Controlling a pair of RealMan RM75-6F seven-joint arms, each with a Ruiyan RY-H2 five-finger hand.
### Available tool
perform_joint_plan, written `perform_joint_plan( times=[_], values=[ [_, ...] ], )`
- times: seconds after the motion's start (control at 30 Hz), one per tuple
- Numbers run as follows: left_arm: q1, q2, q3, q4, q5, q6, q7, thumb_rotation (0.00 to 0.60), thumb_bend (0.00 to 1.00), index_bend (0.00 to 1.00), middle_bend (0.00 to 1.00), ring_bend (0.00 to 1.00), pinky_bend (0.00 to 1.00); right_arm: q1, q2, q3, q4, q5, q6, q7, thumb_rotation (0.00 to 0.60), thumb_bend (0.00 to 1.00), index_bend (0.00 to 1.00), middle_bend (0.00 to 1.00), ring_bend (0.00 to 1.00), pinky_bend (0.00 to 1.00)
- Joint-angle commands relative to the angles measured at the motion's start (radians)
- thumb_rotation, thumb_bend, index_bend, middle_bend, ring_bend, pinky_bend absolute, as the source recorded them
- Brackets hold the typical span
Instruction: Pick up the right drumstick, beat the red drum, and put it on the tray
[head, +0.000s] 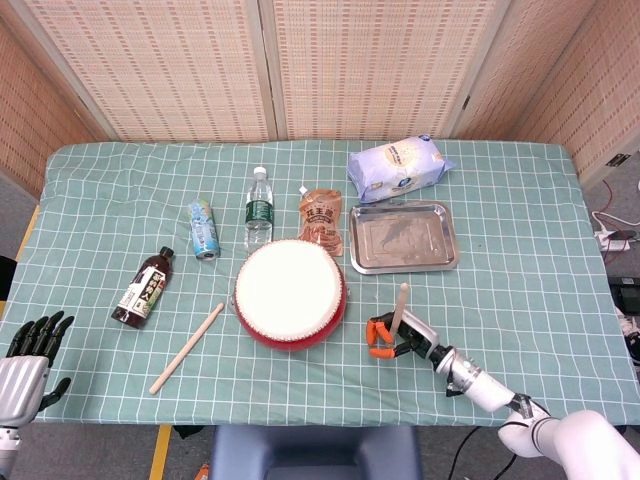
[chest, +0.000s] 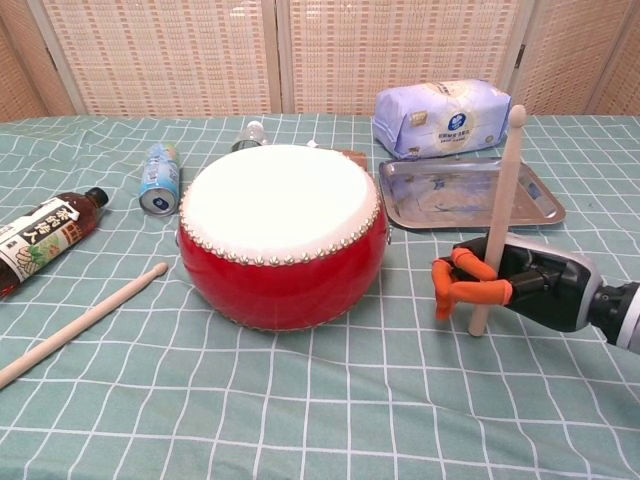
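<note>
My right hand (chest: 500, 285) (head: 395, 337), black with orange fingertips, grips the right drumstick (chest: 497, 215) (head: 399, 306) near its lower end. The stick stands almost upright with its foot on the cloth, just right of the red drum (chest: 283, 235) (head: 291, 293). The steel tray (chest: 468, 193) (head: 403, 237) lies behind the hand. A second drumstick (chest: 80, 323) (head: 187, 347) lies flat to the left of the drum. My left hand (head: 28, 350) hangs off the table's front left corner, holding nothing, fingers apart.
Behind the drum lie a water bottle (head: 259, 209), a can (chest: 160, 178) lying down and a brown pouch (head: 320, 216). A dark sauce bottle (chest: 40, 237) lies at left. A blue tissue pack (chest: 441, 117) sits behind the tray.
</note>
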Motion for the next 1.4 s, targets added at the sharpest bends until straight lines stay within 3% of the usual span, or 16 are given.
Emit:
perform_joint_plan(
  times=[0.03,0.27,0.5,0.6,0.67,0.8,0.93,1.07,1.2,1.4],
  values=[
    [-0.001,-0.001,0.000,0.001,0.000,-0.001,-0.001,0.600,0.22,0.04,0.00,0.00,0.03,0.002,-0.006,-0.002,0.004,0.001,-0.007,-0.009,0.600,0.16,0.87,0.61,0.53,0.50],
    [-0.001,-0.003,0.000,0.006,-0.002,-0.004,-0.005,0.600,0.22,0.04,0.00,0.00,0.03,0.005,-0.024,0.001,0.010,0.007,-0.020,-0.039,0.600,0.16,0.99,0.71,0.65,0.57],
    [-0.001,-0.005,-0.001,0.009,-0.004,-0.004,-0.007,0.600,0.22,0.04,0.00,0.00,0.03,0.008,-0.037,0.002,0.013,0.011,-0.032,-0.061,0.600,0.16,1.00,0.83,0.79,0.68],
    [-0.001,-0.006,-0.001,0.010,-0.005,-0.005,-0.008,0.600,0.23,0.04,0.00,0.00,0.03,0.009,-0.043,0.004,0.016,0.013,-0.034,-0.067,0.600,0.16,1.00,0.90,0.88,0.80],
    [-0.001,-0.007,-0.001,0.012,-0.007,-0.008,-0.008,0.600,0.23,0.04,0.00,0.00,0.03,0.007,-0.055,0.014,0.018,0.015,-0.015,-0.072,0.600,0.26,1.00,0.96,0.96,0.90],
    [-0.002,-0.009,-0.002,0.015,-0.009,-0.008,-0.011,0.600,0.22,0.04,0.00,0.00,0.03,0.006,-0.065,0.022,0.029,0.015,-0.001,-0.113,0.600,0.65,1.00,1.00,1.00,1.00],
    [-0.003,-0.010,-0.001,0.017,-0.008,-0.012,-0.011,0.600,0.22,0.04,0.00,0.00,0.03,0.009,-0.062,0.025,0.024,0.015,-0.004,-0.171,0.600,0.79,1.00,1.00,1.00,1.00],
    [-0.003,-0.012,-0.001,0.021,-0.011,-0.015,-0.013,0.600,0.22,0.06,0.00,0.00,0.03,0.009,-0.047,0.038,-0.003,0.022,0.001,-0.265,0.600,0.85,1.00,1.00,1.00,1.00],
    [-0.003,-0.012,-0.001,0.026,-0.012,-0.014,-0.015,0.600,0.22,0.06,0.00,0.00,0.03,0.029,0.013,0.055,-0.081,0.014,0.002,-0.476,0.600,0.89,1.00,1.00,1.00,1.00],
    [-0.004,-0.015,-0.003,0.034,-0.010,-0.013,-0.026,0.600,0.22,0.06,0.00,0.00,0.03,0.081,0.249,0.107,-0.393,0.053,-0.078,-0.909,0.600,0.90,1.00,1.00,1.00,1.00]
  ],
)
